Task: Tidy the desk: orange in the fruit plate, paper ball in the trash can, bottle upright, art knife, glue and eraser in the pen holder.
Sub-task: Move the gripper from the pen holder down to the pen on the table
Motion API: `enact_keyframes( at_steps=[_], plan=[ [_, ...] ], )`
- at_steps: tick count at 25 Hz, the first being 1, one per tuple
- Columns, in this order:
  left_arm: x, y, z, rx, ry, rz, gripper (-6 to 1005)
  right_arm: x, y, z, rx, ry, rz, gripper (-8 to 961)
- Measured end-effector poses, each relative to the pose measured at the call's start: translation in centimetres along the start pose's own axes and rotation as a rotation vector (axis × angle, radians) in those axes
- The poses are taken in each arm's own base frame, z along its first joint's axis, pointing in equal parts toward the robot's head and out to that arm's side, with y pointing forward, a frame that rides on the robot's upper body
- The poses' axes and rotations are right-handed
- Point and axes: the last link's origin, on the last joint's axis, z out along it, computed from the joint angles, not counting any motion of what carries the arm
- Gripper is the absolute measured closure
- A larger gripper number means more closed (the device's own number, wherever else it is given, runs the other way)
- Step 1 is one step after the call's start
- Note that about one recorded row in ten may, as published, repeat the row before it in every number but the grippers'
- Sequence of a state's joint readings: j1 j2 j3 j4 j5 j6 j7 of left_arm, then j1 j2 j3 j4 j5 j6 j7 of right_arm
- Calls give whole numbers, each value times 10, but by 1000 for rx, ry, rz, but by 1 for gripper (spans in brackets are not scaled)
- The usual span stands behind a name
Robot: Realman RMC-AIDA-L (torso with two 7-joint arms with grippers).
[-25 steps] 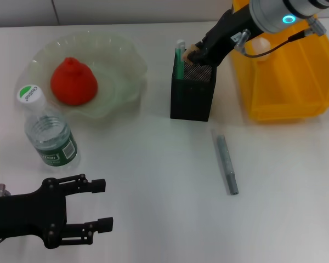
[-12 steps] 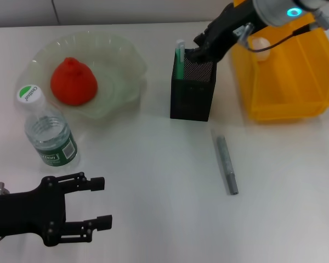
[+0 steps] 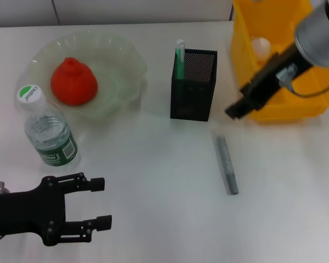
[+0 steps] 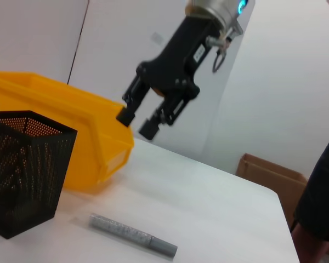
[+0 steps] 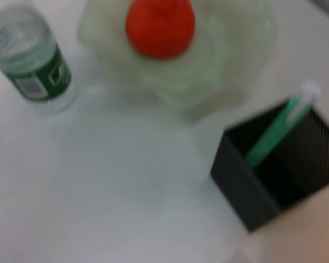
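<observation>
Fingers on the right gripper (image 3: 234, 111) are standing parted with nothing between them, as the left wrist view (image 4: 134, 121) shows plainly, and the gripper is hanging above the counter (image 3: 153, 175) right of centre in the head frame, between the pen holder (image 3: 193, 85) and the front of the trash can (image 3: 285, 60). That empty, spread stance is fitting for a reach, and the likely target is the grey art knife (image 3: 227, 164), lying flat just below the gripper in the frame and apart from everything else. A green glue stick (image 3: 180, 57) is leaning in the holder's left corner, so the knife looks like the one loose item. In the upper left the orange (image 3: 73, 81) is sitting inside the fruit plate (image 3: 126, 60), where it belongs, and the bottle (image 3: 46, 129) is standing upright just below the plate's rim. A pale lump inside the trash can, near the upper right, is probably the paper ball (image 3: 260, 45). No eraser is showing anywhere; whether it is down in the mesh cup cannot be told. At the lower left the left gripper (image 3: 101, 204) is idling low over the counter, its fingers spread wide and empty.
</observation>
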State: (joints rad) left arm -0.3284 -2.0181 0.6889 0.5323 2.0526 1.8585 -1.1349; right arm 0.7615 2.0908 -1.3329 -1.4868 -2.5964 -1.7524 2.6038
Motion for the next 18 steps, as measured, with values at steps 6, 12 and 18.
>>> enact_keyframes(
  at_steps=[6, 12, 18],
  plan=[
    [3, -2, 4, -15, -6, 5, 203, 16, -3, 28, -37, 61, 74, 269],
    [7, -4, 6, -30, -13, 16, 202, 23, 10, 73, -19, 131, 57, 175],
    [8, -4, 8, -33, -12, 21, 202, 24, 17, 91, 7, 141, 35, 188]
  ],
)
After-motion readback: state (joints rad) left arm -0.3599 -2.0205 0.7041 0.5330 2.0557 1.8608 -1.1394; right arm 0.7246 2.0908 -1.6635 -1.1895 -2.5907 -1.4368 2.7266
